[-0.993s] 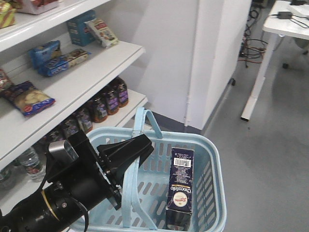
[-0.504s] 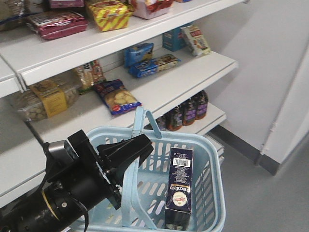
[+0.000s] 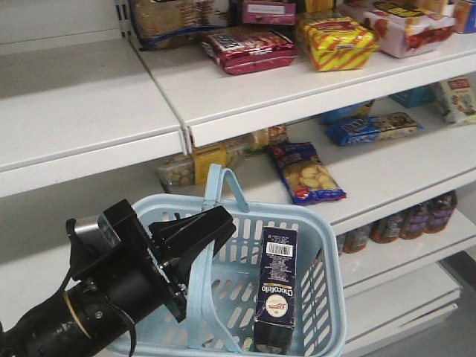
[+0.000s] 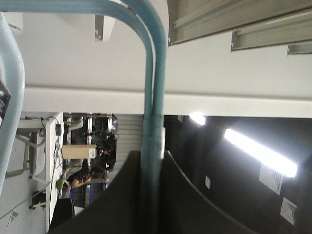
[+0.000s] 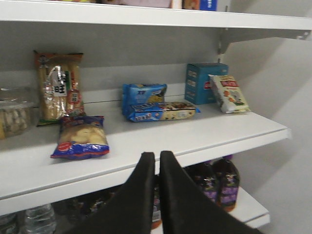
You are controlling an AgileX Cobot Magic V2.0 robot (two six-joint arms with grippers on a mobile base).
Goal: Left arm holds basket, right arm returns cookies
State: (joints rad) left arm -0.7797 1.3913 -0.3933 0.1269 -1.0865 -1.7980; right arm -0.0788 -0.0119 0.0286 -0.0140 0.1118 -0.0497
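Inside basket point(image 3: 297, 214): cookies point(image 3: 275, 290) upright | left hand point(image 3: 208, 227) clamps handle point(image 4: 152, 97) | right hand point(image 5: 158, 158) pinched, wrist-view only

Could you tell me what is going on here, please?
The left gripper is clamped on a handle of the light blue basket, holding it before the store shelves. The cookie box stands upright inside the basket. The right gripper is shut and empty, facing a snack shelf; the box is not yet picked.
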